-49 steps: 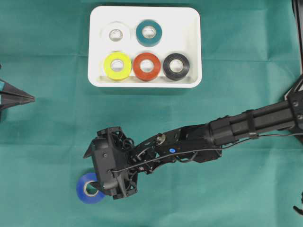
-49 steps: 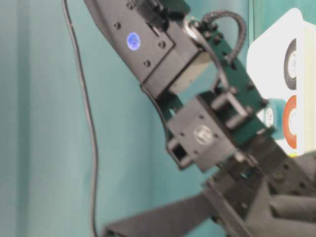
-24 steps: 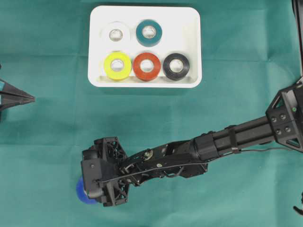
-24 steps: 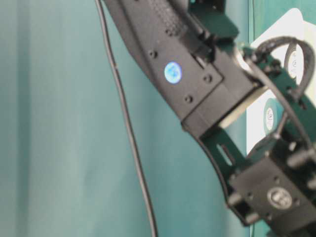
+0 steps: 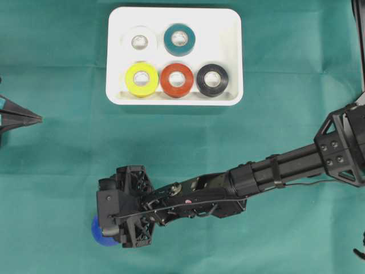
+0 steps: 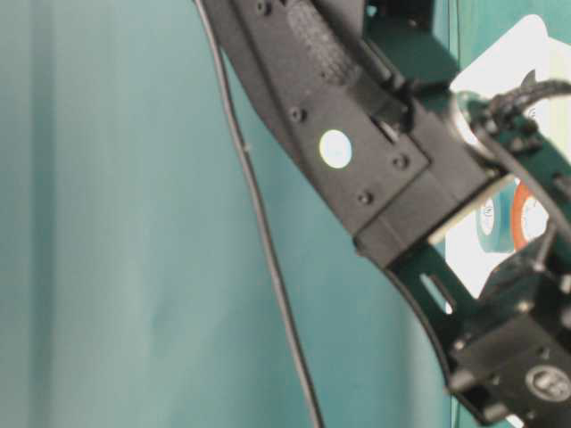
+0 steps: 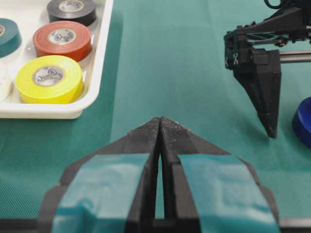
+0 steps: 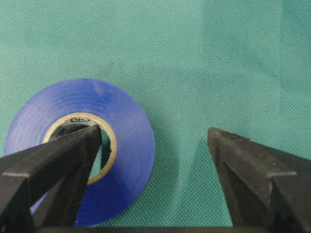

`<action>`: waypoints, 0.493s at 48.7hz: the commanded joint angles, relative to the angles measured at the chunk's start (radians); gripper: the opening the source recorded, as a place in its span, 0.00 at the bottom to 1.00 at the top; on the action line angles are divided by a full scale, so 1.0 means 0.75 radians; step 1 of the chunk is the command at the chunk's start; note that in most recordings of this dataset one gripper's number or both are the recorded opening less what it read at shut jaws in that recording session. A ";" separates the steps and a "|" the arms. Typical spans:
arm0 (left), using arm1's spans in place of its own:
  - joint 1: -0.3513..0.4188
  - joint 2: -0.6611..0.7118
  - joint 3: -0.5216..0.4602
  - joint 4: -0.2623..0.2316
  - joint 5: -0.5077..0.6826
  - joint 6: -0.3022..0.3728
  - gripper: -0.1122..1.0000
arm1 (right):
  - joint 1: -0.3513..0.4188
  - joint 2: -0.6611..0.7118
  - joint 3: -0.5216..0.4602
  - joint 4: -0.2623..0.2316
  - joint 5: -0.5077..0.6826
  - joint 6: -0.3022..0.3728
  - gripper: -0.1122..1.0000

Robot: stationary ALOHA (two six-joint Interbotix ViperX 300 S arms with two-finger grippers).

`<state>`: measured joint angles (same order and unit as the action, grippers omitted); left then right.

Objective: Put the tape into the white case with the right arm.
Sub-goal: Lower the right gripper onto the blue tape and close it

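A green cloth covers the surface, fine-woven and matte, with faint straight fold lines running across it.

Five rolls of tape lie flat, holes facing up, in two rows. The far row has a white roll and, just beside it, a teal roll. The near row has a yellow roll, a red roll and a black roll, set side by side with narrow gaps. The yellow one sits below the white, the red roughly below the teal. In the blurred table-level view, an orange-red sliver at the right edge is probably the red roll.
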<state>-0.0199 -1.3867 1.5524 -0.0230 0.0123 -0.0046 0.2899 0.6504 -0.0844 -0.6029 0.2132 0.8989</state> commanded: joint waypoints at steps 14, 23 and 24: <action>0.004 0.008 -0.018 -0.002 -0.006 -0.002 0.11 | -0.002 -0.018 -0.029 0.008 0.022 0.000 0.59; 0.004 0.008 -0.018 0.000 -0.006 -0.002 0.11 | -0.002 -0.018 -0.031 0.008 0.020 0.002 0.22; 0.004 0.008 -0.016 -0.002 -0.006 -0.002 0.11 | -0.002 -0.018 -0.031 0.008 0.020 0.002 0.20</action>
<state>-0.0199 -1.3867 1.5524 -0.0230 0.0123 -0.0046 0.2945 0.6550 -0.0920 -0.5998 0.2255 0.9020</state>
